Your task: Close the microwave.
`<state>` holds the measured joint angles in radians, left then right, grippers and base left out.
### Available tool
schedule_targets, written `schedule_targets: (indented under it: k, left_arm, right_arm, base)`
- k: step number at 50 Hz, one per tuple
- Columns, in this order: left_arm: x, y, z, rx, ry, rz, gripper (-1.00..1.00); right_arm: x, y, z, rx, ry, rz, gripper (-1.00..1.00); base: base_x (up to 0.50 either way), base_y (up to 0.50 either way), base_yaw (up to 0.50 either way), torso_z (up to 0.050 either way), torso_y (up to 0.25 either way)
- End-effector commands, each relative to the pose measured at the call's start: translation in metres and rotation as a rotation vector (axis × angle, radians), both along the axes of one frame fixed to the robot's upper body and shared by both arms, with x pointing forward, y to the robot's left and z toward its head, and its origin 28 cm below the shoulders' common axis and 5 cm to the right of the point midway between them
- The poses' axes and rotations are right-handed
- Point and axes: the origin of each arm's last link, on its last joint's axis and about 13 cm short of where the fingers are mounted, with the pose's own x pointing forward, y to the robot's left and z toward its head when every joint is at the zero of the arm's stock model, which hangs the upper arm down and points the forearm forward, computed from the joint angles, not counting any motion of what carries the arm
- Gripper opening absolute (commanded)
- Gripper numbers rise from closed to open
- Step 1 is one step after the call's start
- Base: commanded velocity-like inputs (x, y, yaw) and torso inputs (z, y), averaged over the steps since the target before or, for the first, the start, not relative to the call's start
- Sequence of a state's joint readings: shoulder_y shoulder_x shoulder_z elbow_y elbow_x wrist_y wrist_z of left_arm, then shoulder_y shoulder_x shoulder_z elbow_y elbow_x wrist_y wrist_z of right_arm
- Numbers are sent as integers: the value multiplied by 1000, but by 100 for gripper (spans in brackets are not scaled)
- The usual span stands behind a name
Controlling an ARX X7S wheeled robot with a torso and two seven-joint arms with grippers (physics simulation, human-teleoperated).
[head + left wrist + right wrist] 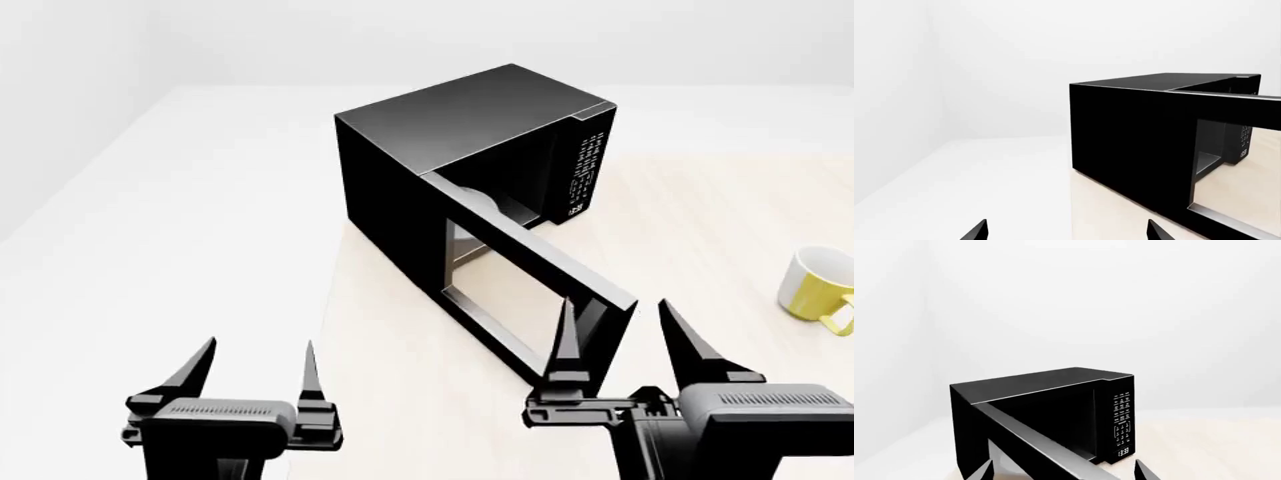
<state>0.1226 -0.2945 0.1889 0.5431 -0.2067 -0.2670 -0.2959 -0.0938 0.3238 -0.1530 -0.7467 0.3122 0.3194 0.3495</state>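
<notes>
The black microwave [454, 140] stands on the pale table [694, 210], its windowed door [527, 285] swung wide open toward me. The keypad panel [583, 170] faces right. A bit of the white turntable [470, 195] shows inside. My right gripper [627, 340] is open, its fingers straddling the door's free outer edge without visibly touching it. In the right wrist view the door's top edge [1034, 445] runs between the open fingertips [1064, 471]. My left gripper [254, 372] is open and empty, left of the table. The left wrist view shows the microwave's side [1134, 145] and door [1234, 165].
A yellow mug [817, 286] stands on the table at the right. The table's left edge [334, 290] runs beside the microwave, with white floor beyond it. White walls stand behind.
</notes>
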Motion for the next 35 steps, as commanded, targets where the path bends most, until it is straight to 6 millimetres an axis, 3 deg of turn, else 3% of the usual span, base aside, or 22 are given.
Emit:
schedule_targets:
  k: [1, 17, 35]
  left_arm:
    - [0, 0, 3, 1, 2, -3, 100]
    - [-2, 0, 0, -1, 3, -1, 100]
    - [0, 0, -1, 1, 5, 0, 100]
  right_arm:
    - [-4, -3, 16, -42, 5, -24, 100]
    - [-5, -4, 34, -83, 3, -22, 100]
    - [-6, -5, 42, -85, -16, -26, 100]
  base:
    - [0, 0, 0, 0, 0]
    - [1, 0, 0, 0, 0]
    - [467, 0, 0, 0, 0]
